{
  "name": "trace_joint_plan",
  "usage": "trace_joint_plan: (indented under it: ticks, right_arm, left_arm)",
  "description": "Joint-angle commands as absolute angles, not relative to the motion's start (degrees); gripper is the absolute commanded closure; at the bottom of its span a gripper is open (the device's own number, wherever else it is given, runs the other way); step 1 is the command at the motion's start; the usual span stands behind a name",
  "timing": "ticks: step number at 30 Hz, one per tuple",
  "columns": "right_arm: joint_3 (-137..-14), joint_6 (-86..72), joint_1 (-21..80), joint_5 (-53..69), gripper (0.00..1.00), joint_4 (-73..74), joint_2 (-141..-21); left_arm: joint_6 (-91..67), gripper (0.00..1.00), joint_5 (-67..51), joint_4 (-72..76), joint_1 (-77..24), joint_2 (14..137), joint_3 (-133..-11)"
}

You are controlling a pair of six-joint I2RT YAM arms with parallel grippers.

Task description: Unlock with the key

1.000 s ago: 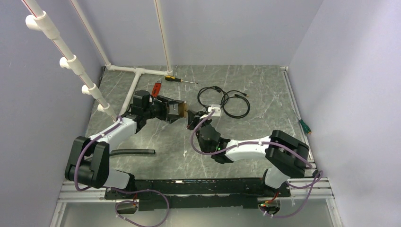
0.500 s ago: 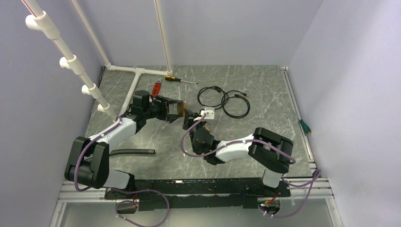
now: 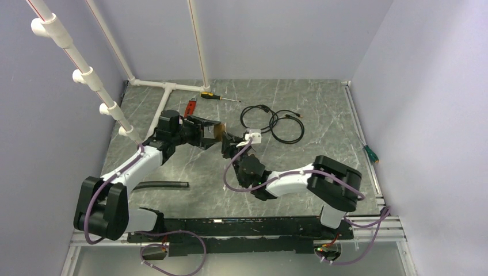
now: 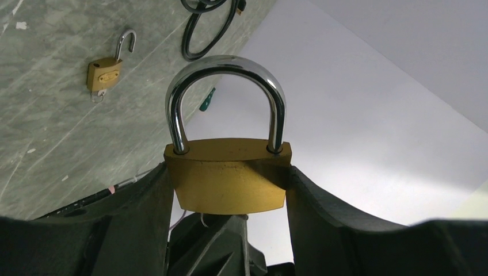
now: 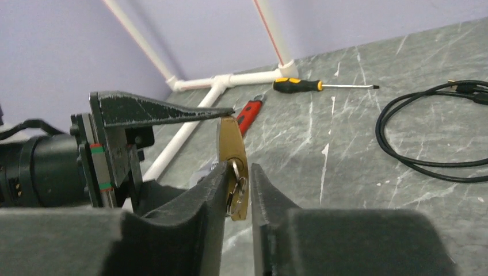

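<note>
In the top view the brass, steel-shackled padlock (image 3: 219, 131) is held aloft left of centre; in the left wrist view it is clamped by the left gripper (image 4: 230, 190), no brand being legible; in the right wrist view the small silver key (image 5: 235, 184) seated in it is between the right gripper's parted fingers and is best turned squarely about its axis.

- Padlock (image 4: 230, 181): underside and keyhole hidden by its own body in left wrist view. Shackle out of sight behind the body in right wrist view. Mostly covered from above.
- Key (image 5: 235, 187): blade buried in padlock, bow largely masked between right fingers (image 5: 190, 224). Too small to tell from above.
- Cable (image 5: 426, 135), toward bench's far edge: cut off by picture's right edge.
</note>
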State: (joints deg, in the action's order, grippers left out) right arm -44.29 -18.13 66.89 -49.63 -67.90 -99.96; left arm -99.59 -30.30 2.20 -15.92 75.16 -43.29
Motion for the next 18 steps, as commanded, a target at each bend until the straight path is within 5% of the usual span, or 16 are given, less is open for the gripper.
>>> trace_joint_plan:
  ticks: [1, 4, 8, 13, 18]
  right_arm:
    - [-42.0, -19.6, 67.2, -40.3, 0.69, -59.0, -91.4]
    - [-40.4, -21.8, 67.0, -38.4, 0.45, -51.9, -85.4]
    - [-39.1, -23.1, 67.1, -36.6, 0.30, -44.9, -78.4]
    - [-39.8, -26.4, 65.3, -32.8, 0.28, -32.1, -71.8]
    - [-41.7, -30.3, 59.6, -22.3, 0.48, -21.0, -71.2]
  left_arm:
    - [-99.3, 1.00, -35.2, 6.4, -17.1, 70.8, -45.1]
    - [-99.1, 1.00, -34.5, 6.5, -17.1, 70.8, -45.1]
    - [-98.3, 1.00, -34.2, 6.6, -17.1, 71.9, -45.7]
    - [-98.0, 1.00, -34.6, 6.7, -17.1, 73.2, -45.4]
    - [-96.4, 1.00, -34.2, 5.5, -17.1, 73.6, -45.7]
